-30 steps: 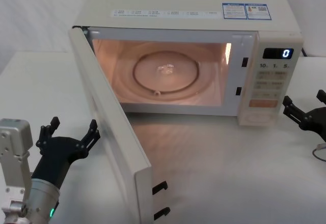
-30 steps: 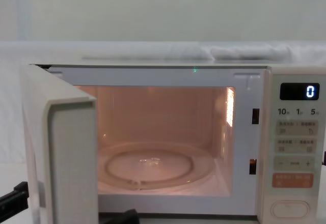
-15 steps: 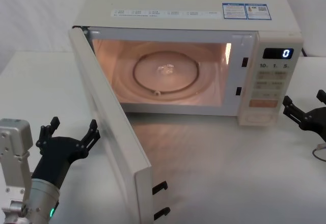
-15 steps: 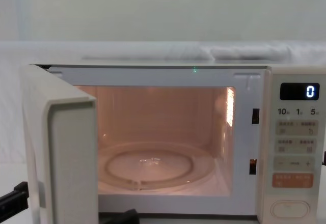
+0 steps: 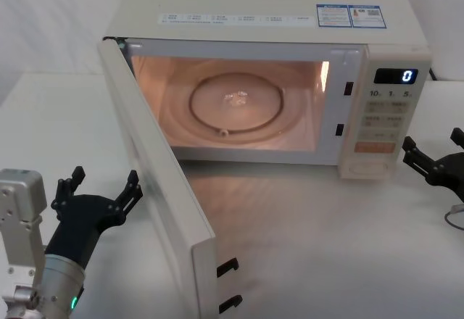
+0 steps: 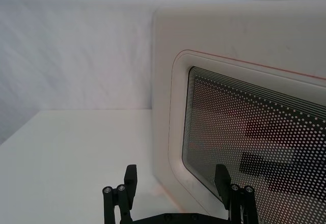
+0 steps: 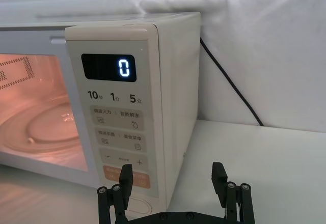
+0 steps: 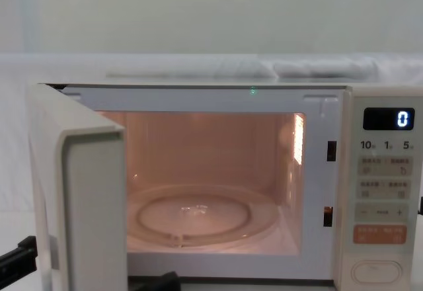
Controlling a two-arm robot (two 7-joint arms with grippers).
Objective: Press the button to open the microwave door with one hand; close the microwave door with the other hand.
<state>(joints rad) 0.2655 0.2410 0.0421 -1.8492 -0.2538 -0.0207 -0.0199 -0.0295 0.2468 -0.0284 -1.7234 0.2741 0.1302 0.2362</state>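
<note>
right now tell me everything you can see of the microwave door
The microwave door is a cream-white, plastic-looking panel, hinged at the oven's left and swung wide open toward the robot. Its outer face carries a dark dotted window with a thin pink outline; two black latch hooks stick out of its free edge. The left gripper hovers just outside it, jaws open, not touching.

Head looks down, chest level and close; both share microwave door (image 5: 156,188).

Cream microwave door (image 5: 156,181) swung wide open — oval button (image 8: 375,271) at panel's bottom.
</note>
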